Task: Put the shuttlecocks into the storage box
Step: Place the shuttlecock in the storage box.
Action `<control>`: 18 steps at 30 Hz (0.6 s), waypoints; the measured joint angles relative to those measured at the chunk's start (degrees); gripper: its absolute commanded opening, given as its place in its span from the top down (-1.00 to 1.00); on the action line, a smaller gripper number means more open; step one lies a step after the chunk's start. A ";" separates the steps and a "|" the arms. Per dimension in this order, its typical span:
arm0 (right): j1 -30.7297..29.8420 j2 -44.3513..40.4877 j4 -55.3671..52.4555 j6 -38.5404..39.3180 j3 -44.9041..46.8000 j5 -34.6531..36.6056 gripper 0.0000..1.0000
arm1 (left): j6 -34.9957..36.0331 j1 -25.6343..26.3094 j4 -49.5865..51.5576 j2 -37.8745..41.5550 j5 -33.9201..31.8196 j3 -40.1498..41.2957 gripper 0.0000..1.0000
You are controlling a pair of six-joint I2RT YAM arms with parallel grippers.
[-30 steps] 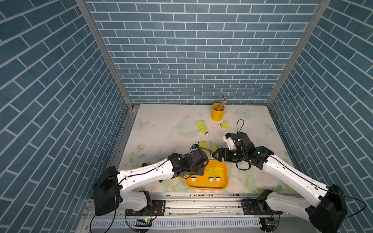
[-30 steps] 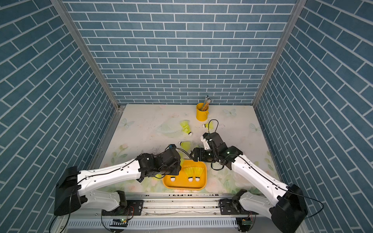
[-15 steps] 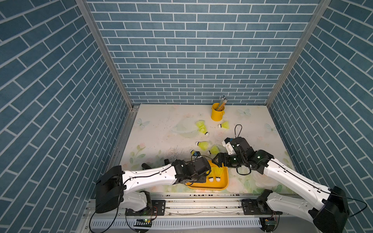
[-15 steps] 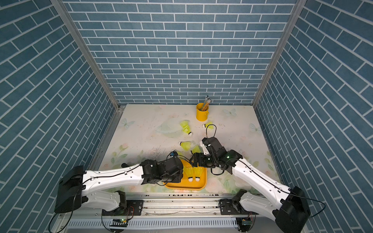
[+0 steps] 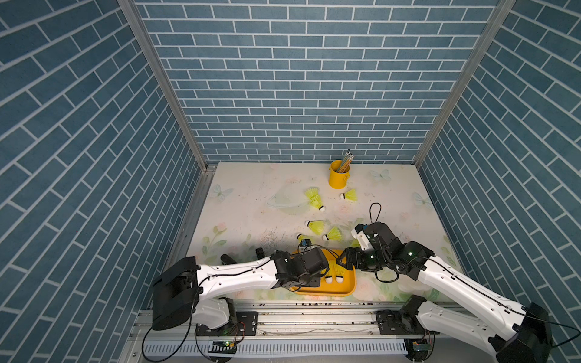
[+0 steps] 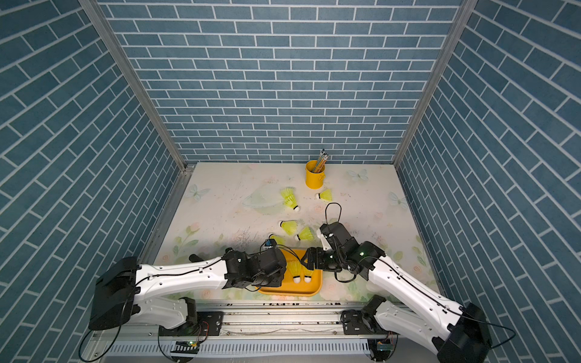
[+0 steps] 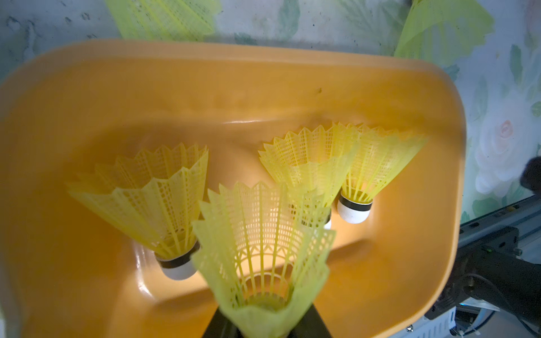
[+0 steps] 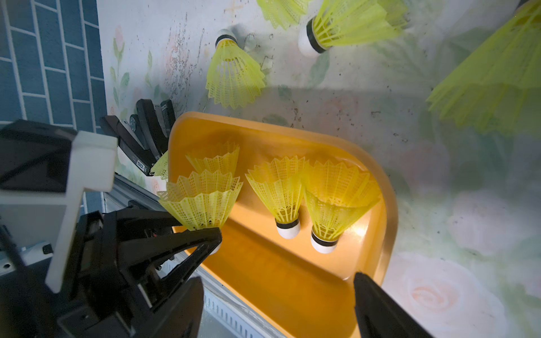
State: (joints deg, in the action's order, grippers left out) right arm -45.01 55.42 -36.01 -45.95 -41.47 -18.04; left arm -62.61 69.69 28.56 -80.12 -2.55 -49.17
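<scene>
Shuttlecocks (image 7: 310, 164), three of them, lie side by side in the storage box (image 7: 263, 73), just ahead of the left claw (image 8: 214, 236). That claw is pinched tight on a fourth shuttlecock (image 8: 202, 202) by its base, skirt fanned outward, right over the box's end on its own side. The right claw (image 8: 278, 278) hangs at the box's opposite end, jaws spread wide with nothing caught between them. Further out past both claws, several loose shuttlecocks (image 5: 316, 226) lie scattered on the floral table (image 5: 251, 204), and well beyond those stands a yellow pencil cup (image 5: 339, 174)
</scene>
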 measured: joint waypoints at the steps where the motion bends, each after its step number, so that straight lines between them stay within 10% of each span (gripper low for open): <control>1: 0.00 0.00 0.02 -0.26 0.00 0.00 -0.66 | 0.00 0.13 0.02 -0.31 -0.04 0.00 0.48; 18: 0.00 1.57 0.72 -0.33 0.00 -0.52 -0.65 | -0.81 1.11 0.00 -2.05 -0.61 0.00 0.32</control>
State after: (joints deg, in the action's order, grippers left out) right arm -45.01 56.99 -35.29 -46.28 -41.47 -18.57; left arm -63.42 70.81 28.56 -82.17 -3.16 -49.17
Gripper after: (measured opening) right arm 0.827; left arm 0.321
